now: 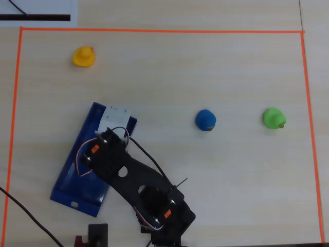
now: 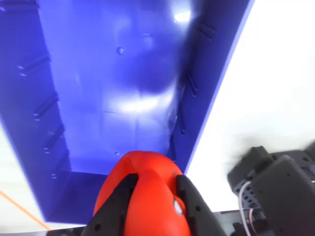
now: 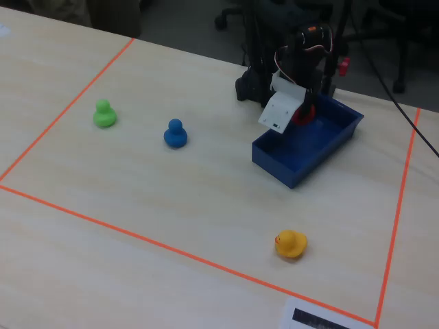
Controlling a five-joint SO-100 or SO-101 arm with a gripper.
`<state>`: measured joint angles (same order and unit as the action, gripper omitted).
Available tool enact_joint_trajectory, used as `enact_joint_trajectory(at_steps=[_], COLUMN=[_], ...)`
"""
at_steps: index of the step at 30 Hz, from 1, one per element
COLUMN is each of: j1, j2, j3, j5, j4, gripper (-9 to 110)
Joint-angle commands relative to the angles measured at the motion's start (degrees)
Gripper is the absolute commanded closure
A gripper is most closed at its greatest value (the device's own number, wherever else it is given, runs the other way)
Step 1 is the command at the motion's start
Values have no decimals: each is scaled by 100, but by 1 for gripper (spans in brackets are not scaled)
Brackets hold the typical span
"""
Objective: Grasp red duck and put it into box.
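Above the box [image 2: 123, 98], the claw [image 2: 152, 196] grips the red duck [image 2: 147, 196] across its rounded head (glossy, likely light and slippery), a sensible hold.

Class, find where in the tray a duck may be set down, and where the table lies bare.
The box floor ahead of the gripper is bare. It is crowded only where the red duck sits clamped. Bare table lies between the blue duck and the yellow duck.
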<state>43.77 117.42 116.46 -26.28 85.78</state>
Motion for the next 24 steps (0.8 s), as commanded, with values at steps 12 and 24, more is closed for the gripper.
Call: enact_joint_trajectory(at_steps=[12,24], j1=[-835,-4641], j2=[53,132], j3=[-923,-571], j5=[-765,-3384], j4=[-220,-4605], gripper=[74,101])
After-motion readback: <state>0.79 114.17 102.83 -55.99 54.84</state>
